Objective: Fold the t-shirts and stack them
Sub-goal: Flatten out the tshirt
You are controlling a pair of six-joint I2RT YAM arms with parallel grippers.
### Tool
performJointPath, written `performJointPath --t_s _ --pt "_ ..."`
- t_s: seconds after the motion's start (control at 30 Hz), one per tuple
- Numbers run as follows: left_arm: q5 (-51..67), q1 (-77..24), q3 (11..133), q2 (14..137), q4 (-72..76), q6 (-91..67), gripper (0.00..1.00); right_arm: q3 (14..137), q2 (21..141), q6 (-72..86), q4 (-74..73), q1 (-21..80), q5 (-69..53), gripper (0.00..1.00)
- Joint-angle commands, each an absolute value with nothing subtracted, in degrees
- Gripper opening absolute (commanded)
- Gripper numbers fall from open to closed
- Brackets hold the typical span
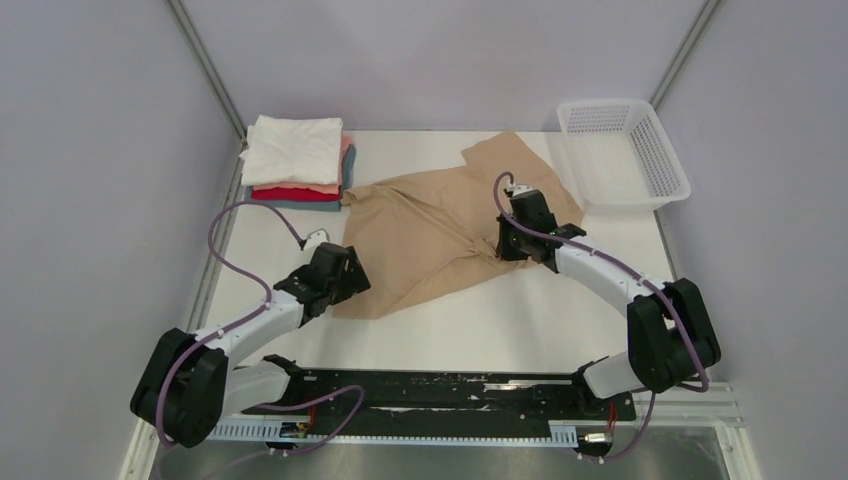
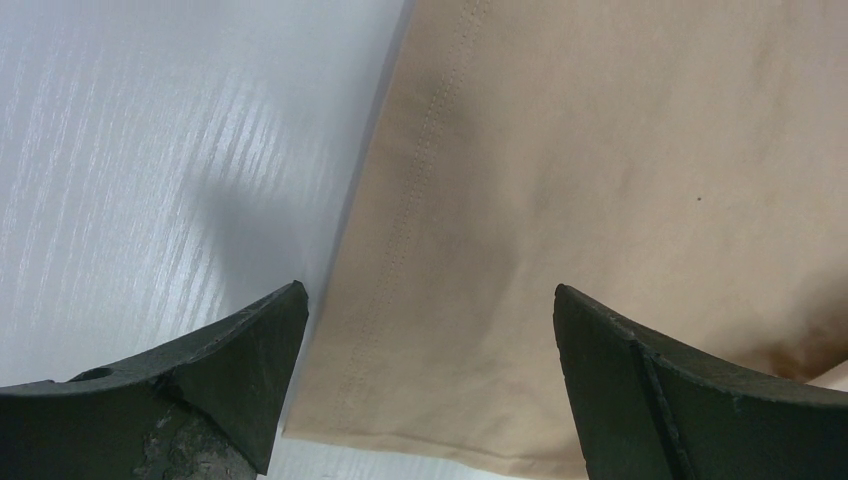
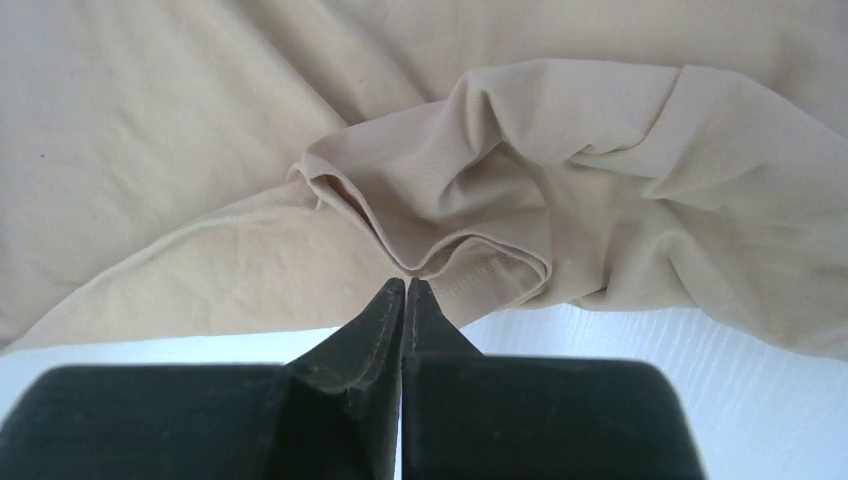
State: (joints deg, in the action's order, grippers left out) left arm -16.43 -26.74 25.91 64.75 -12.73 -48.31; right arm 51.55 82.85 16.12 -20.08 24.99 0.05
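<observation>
One shirt left to fold, the others already stacked.
On the counter (image 1: 560, 320) the tan t-shirt (image 1: 430, 230) lies crumpled and unfolded mid-counter, and the folded stack (image 1: 295, 160) sits far left. Our left hand (image 2: 428, 292) hovers wide over the tan shirt's near-left hem; our right hand (image 3: 405, 285) is closed tight at a bunched hem, and we cannot tell whether it has caught cloth.

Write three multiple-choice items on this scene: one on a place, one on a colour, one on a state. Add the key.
1. Where is the folded stack? A far-left corner; B far-right corner; C near edge.
2. What colour is the spread shirt? A red; B tan; C blue.
3. How is the right gripper? A wide open; B shut; C out of view.
Key: 1 A, it lies far left in the top view. 2 B, it is tan in every view. 3 B, its jaws stand together at the shirt's crumpled edge.
</observation>
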Motion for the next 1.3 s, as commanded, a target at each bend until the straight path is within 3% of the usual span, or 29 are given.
performJointPath --t_s 0.0,0.1,0.33,0.37,0.5,0.63,0.83,1.1,1.27 --pt "-14.8 -26.6 27.3 66.3 -9.5 -48.4 1.0 52.4 84.0 15.4 -20.2 25.5 -1.1 0.1" --pt "-14.6 -26.6 27.5 66.8 -9.6 -48.4 1.0 53.2 85.6 14.2 -18.7 26.5 -0.6 0.3" --pt "-14.2 -26.6 27.5 66.9 -9.3 -48.3 1.0 55.9 92.2 13.0 -16.5 26.9 2.5 0.41" --pt "-14.2 -26.6 27.5 66.9 -9.4 -48.3 1.0 56.4 93.1 13.3 -16.3 26.9 3.6 0.41" --pt "-14.1 -26.6 27.6 67.0 -9.5 -48.3 1.0 57.0 94.0 15.5 -15.4 27.7 8.3 0.13" --pt "-14.3 -26.6 27.6 66.9 -9.4 -48.3 1.0 55.2 90.7 17.5 -16.1 27.9 9.1 0.01" --pt "-14.2 -26.6 27.5 67.4 -8.4 -48.1 1.0 51.8 82.5 20.3 -25.9 30.5 6.9 0.0" --pt "-13.6 -26.6 27.1 68.0 -7.6 -47.9 1.0 48.6 75.9 33.7 -54.4 39.9 4.6 0.0" --pt "-13.9 -26.6 26.9 67.7 -7.9 -48.0 1.0 39.2 63.5 49.3 -57.2 41.8 -8.3 0.0"
